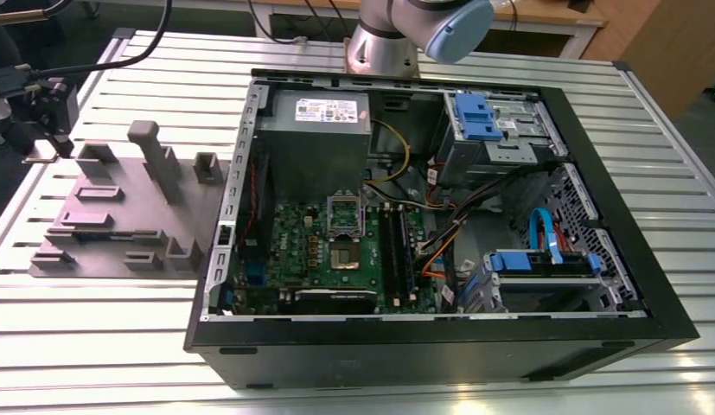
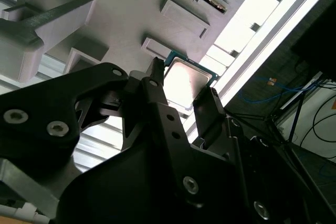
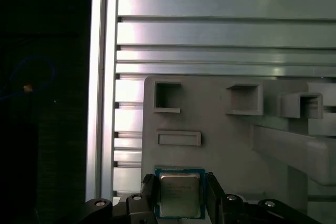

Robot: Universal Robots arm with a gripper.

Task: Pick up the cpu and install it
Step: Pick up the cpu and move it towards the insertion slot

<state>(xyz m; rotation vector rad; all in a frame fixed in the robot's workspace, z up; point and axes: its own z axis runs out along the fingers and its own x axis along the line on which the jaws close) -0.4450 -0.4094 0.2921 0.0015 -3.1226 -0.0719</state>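
In the first wrist view the gripper [image 3: 180, 180] pinches the cpu [image 3: 179, 199] — its fingers [image 3: 148, 188] press on two opposite edges. The square chip sits level, metal top up, its sides parallel to the fingers, at the edge of the purple-grey tray [image 3: 220, 145] — beyond lies the slatted table [image 3: 210, 30].

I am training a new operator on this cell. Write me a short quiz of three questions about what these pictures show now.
1. True or false: the cpu lies on the grey tray.
2. What stands beside the tray, on the exterior view's right? A a monitor; B the open computer case; C a toolbox.
3. Fill in: the gripper is positioned around the ___.
Key: 1 false; 2 B; 3 cpu.
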